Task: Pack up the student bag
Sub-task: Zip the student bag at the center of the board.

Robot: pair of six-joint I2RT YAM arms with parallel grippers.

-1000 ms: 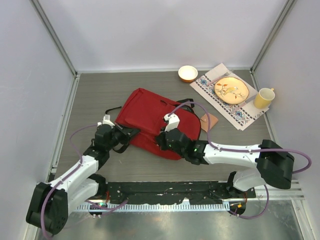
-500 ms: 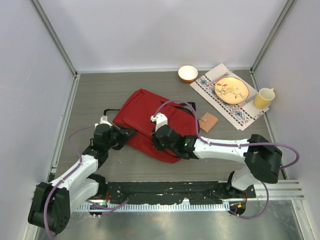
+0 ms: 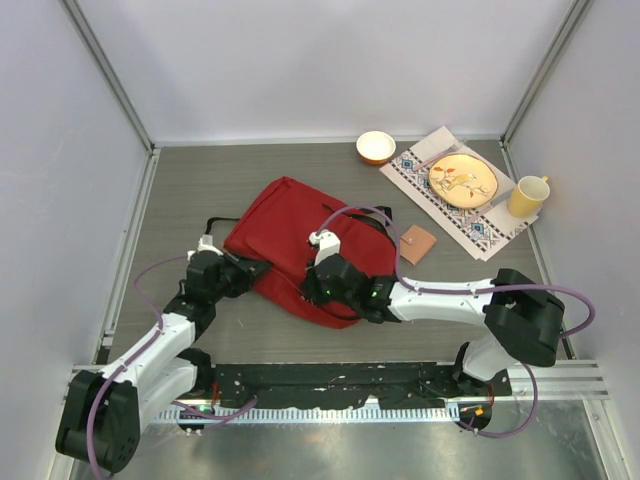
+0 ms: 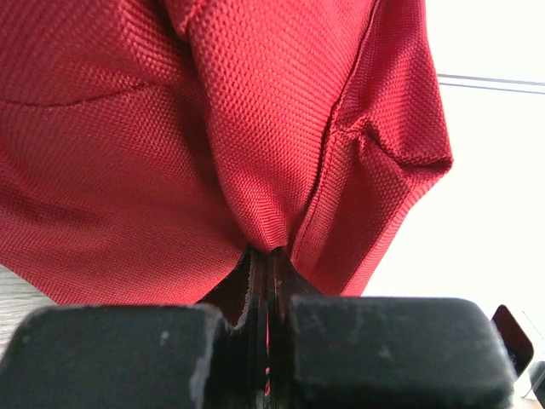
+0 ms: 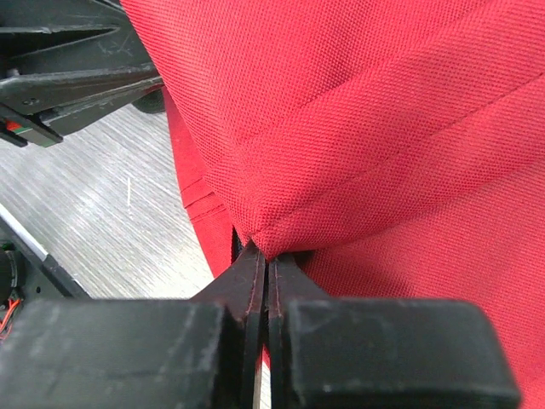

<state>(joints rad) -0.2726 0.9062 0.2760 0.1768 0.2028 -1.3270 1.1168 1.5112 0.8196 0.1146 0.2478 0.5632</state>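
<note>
The student bag (image 3: 290,225), a soft red fabric backpack, lies flat in the middle of the table. My left gripper (image 3: 245,272) is shut on a fold of the bag's fabric at its near-left edge; in the left wrist view red cloth (image 4: 170,128) bunches up between the closed fingers of the left gripper (image 4: 266,257). My right gripper (image 3: 320,287) is shut on the bag's near edge. The right wrist view shows a seam corner of the bag (image 5: 383,111) pinched in the right gripper (image 5: 266,258).
A small tan square item (image 3: 417,243) lies just right of the bag. At the back right are an orange bowl (image 3: 375,146), a patterned mat (image 3: 480,232) bearing an orange plate (image 3: 462,179), and a yellow cup (image 3: 527,195). A black strap (image 3: 215,222) sticks out left.
My right gripper has dragged the bag's near edge leftward, uncovering the tan square item beside it. The left gripper has kept its hold and shifted only slightly.
</note>
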